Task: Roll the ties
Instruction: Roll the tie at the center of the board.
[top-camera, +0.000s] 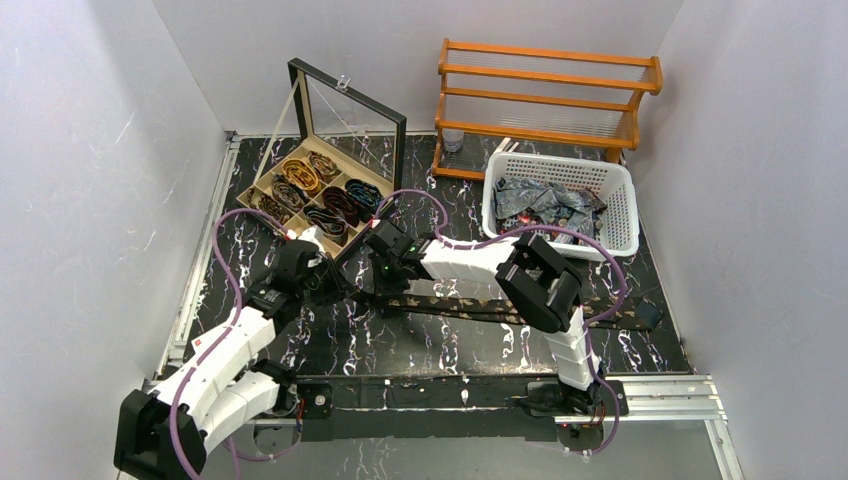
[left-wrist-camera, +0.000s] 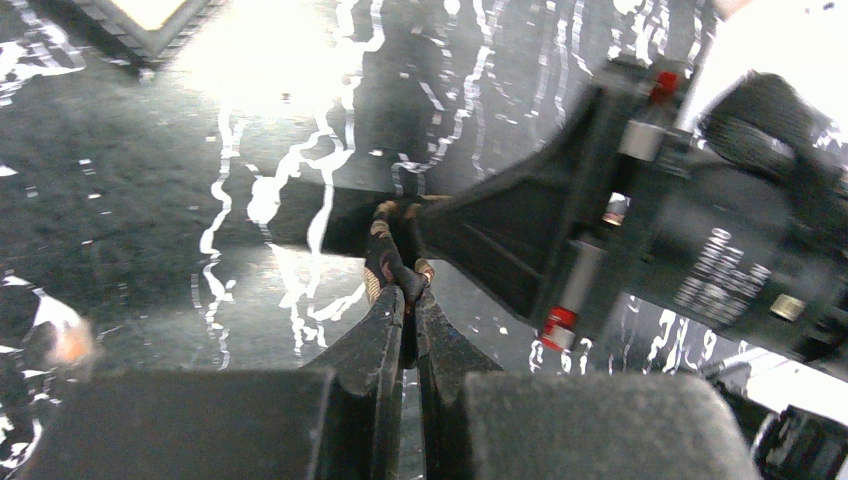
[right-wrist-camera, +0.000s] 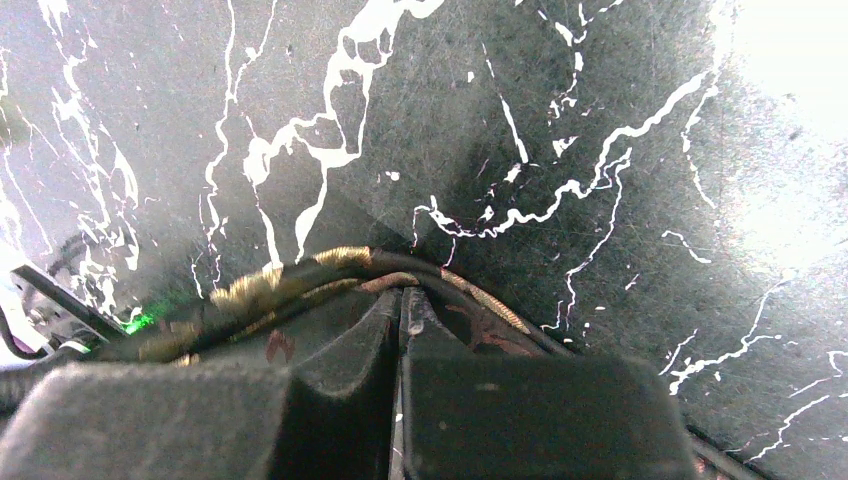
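L gripper (left-wrist-camera: 408, 298) at near edge, jaws pressed together on end of dark tie (left-wrist-camera: 383, 250) w/ gold spots. R gripper (left-wrist-camera: 432, 222) points in from right, tip touching same tie end. Black white-veined table (left-wrist-camera: 150, 210) underneath; box corner (left-wrist-camera: 150, 20) far left.

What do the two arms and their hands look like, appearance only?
Both the left arm and right arm have white shells with chunky black joints, and a purple cable loops along each. The left arm carries a small red mark; a green light glows near the right wrist. The left hand and right hand have black, tapered fingers.
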